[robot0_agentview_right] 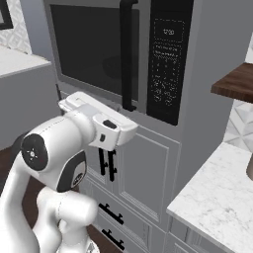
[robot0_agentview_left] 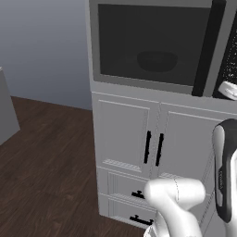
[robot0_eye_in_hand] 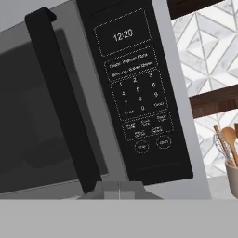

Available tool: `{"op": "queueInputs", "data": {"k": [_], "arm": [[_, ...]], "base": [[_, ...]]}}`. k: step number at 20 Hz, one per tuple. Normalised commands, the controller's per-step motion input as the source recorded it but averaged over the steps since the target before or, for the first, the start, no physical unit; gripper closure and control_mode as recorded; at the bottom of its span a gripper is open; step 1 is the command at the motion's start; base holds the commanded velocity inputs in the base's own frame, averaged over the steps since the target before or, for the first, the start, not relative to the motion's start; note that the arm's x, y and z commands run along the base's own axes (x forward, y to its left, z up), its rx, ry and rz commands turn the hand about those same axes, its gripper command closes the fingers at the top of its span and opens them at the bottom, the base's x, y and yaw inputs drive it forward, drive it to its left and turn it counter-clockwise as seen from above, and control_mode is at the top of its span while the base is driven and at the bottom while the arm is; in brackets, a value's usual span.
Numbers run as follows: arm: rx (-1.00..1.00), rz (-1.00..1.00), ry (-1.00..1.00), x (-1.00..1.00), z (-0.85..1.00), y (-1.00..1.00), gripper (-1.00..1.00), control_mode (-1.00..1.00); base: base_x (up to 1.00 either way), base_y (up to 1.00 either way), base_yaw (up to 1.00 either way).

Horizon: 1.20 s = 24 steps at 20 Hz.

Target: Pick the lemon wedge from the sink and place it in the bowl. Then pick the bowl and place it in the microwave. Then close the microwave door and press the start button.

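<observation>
The microwave is built in above white cabinets, and its door is closed with the black vertical handle beside the control panel. Through the dark window I faintly make out the black bowl inside. In the hand view my gripper sits just below the panel's lower edge, in front of the microwave's bottom frame, its tips pressed together with nothing between them. The display reads 12:20 and two round buttons sit low on the panel. The lemon wedge and the sink are out of view.
White cabinet doors with black handles and drawers lie under the microwave. A marble counter and a wooden shelf stand to the right. A utensil holder with wooden spoons stands on that counter. Dark wood floor spreads left.
</observation>
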Motion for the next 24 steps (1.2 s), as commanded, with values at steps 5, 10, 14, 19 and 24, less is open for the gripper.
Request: {"op": "queueInputs", "data": {"k": [5,10,14,19,24], "arm": [[0.02,-0.03,0.00,0.07,0.00,-0.38,1.00,-1.00],[0.00,0.00,0.02,0.29,-0.02,-0.01,1.00,-1.00],[0.00,0.00,0.12,0.24,0.00,-0.02,1.00,-1.00],[0.00,0.00,0.11,0.33,0.00,-0.14,1.00,-1.00],[0.00,0.00,0.01,0.23,0.01,-0.12,1.00,-1.00]], "base": [[0.00,0.00,0.00],[0.00,0.00,0.00],[0.00,0.00,0.00],[0.00,0.00,0.00],[0.00,0.00,0.00]]}}
